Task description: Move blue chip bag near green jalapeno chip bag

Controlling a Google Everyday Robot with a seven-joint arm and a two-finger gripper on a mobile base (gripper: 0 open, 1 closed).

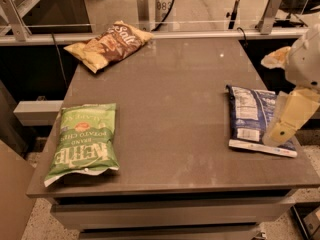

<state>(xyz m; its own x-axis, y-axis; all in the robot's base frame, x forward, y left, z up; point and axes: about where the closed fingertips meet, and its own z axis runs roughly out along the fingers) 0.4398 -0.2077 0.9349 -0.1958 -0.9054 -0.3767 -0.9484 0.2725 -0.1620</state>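
1. The gripper (280,129) is over at the right edge of the table (175,104), its pale cream body hanging above the right side of the blue chip bag (250,116).
2. The pincer stands wide open, but whether it is touching the bag, I cannot tell from here.
3. The blue chip bag lies flat near the table's right edge, white label panel up and white seam towards the front.
4. Across the way, the green jalapeno chip bag (85,141) lies flat at the front left corner, its lettering upside down to us.
5. The two bags are well apart, with bare grey tabletop between them.
6. At the far left corner sits a brown-and-yellow "Salt" bag (110,44), slightly overhanging the edge.
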